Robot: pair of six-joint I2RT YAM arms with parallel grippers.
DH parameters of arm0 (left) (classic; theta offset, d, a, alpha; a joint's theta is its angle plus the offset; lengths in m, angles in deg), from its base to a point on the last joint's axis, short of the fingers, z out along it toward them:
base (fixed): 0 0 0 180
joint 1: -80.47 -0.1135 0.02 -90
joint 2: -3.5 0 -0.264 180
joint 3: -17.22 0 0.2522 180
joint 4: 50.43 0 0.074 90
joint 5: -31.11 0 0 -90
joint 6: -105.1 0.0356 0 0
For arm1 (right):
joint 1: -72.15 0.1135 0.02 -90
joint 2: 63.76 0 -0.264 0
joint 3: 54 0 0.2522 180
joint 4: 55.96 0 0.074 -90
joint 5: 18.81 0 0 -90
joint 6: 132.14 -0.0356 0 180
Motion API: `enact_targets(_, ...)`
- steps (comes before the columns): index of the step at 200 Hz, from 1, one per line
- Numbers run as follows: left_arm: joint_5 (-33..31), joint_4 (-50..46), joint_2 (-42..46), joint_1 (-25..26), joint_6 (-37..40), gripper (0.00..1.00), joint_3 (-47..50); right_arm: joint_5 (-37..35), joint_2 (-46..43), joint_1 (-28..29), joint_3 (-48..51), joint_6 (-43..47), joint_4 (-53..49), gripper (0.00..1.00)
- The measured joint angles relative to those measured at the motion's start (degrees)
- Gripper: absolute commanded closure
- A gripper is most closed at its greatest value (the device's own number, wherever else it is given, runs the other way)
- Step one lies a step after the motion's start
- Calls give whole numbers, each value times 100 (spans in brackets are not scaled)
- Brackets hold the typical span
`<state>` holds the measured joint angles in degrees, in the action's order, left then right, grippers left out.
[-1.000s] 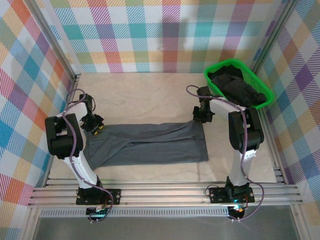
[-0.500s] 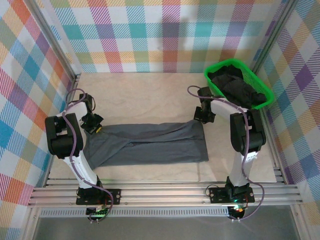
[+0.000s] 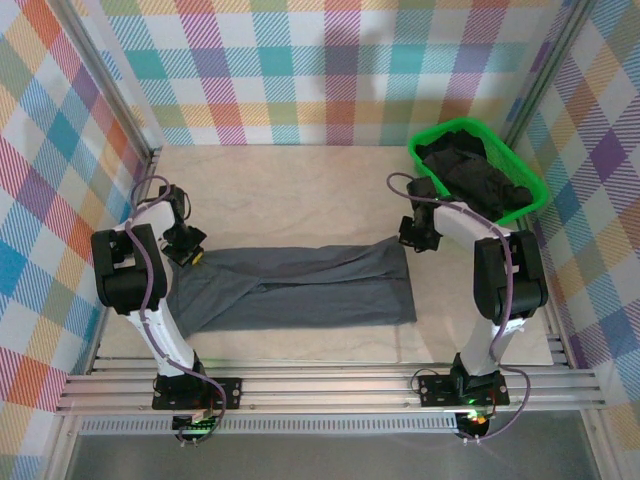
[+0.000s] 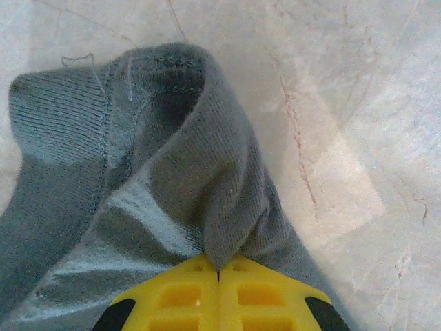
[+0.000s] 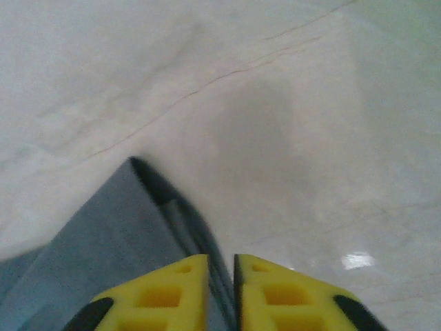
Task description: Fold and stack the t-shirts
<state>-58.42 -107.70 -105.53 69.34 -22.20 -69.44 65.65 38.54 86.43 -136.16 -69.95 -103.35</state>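
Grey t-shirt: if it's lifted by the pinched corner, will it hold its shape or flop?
Probably floppy: the cloth bunches into soft folds where the left end effector pinches the grey t-shirt. Likely light: thin knit lying flat on the table. Pushed, it would probably wrinkle rather than slide whole.

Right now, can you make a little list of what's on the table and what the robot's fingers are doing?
Grey shirt: flat on the table, folded into a long strip
Left fingers: shut, pinching the grey shirt's end
Right fingers: nearly together at the shirt's far corner; grip unclear
Basket: green, back right, dark shirts inside
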Motion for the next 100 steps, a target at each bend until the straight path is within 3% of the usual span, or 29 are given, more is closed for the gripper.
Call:
enact_targets(39, 2, 2, 0, 0, -22, 100, 0, 413, 210, 28, -7, 0, 85, 70)
enact_targets(100, 2, 0, 0, 0, -37, 100, -2, 455, 645, 26, -457, 208, 125, 63)
